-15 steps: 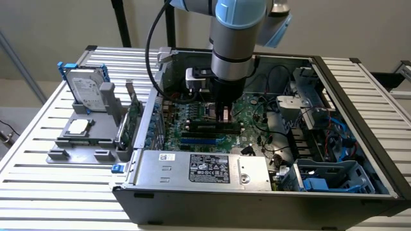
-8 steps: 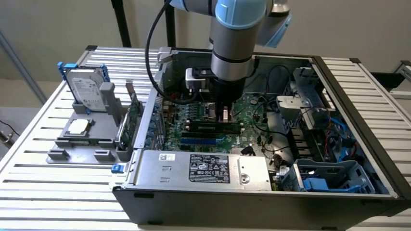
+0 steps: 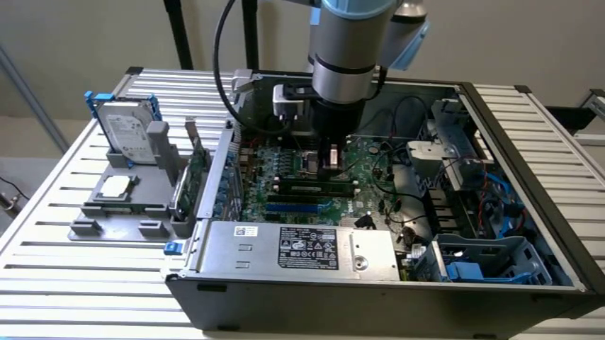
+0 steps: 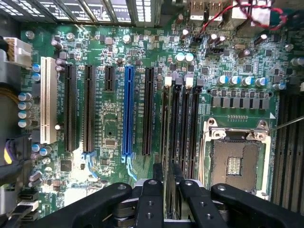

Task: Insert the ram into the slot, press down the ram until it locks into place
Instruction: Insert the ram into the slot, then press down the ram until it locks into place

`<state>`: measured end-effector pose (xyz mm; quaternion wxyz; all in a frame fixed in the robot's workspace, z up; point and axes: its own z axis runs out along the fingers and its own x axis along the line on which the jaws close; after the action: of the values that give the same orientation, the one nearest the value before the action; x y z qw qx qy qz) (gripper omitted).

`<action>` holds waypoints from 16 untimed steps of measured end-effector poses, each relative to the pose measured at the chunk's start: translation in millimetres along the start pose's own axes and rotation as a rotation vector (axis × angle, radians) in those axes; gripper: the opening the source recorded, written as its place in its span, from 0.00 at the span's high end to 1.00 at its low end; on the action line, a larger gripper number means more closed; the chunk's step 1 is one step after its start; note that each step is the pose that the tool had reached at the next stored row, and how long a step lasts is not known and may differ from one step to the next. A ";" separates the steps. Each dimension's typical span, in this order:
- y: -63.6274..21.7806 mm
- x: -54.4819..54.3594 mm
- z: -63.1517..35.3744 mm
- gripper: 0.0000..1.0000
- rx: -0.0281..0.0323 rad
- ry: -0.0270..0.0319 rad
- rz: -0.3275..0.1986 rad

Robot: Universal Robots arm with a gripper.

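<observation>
The ram (image 3: 317,187), a thin green stick with dark chips, stands on edge in one of the parallel black memory slots (image 3: 283,191) on the motherboard inside the open computer case. My gripper (image 3: 331,170) reaches straight down onto its top edge near the middle. In the wrist view the ram (image 4: 166,142) shows edge-on along the outermost slot, whose white latch (image 4: 167,81) sits at the far end. The gripper (image 4: 166,167) has its two black fingers (image 4: 158,175) close on either side of the stick, not yet shut on it. The neighbouring slots (image 4: 183,123) hold nothing.
A blue slot (image 4: 127,111) and black expansion slots lie beside the memory sockets; the silver processor socket (image 4: 235,159) lies on the other side. The power supply (image 3: 302,248), drive cage (image 3: 482,258) and loose cables (image 3: 406,113) crowd the case. A hard drive (image 3: 127,131) stands outside, at the exterior view's left.
</observation>
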<state>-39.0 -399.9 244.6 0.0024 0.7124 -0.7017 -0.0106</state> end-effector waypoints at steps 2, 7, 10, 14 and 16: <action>0.2 -0.1 -8.7 0.78 -0.0013 -0.0001 0.000; 0.2 -0.2 -12.2 0.89 -0.0032 -0.0004 0.000; 0.2 -0.1 -12.3 0.89 -0.0033 -0.0002 0.000; 0.2 -0.1 -12.3 0.89 -0.0033 -0.0002 0.000; 0.2 -0.1 -12.3 0.89 -0.0033 -0.0002 0.000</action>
<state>-39.0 -399.9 256.9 0.0035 0.7123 -0.7017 -0.0118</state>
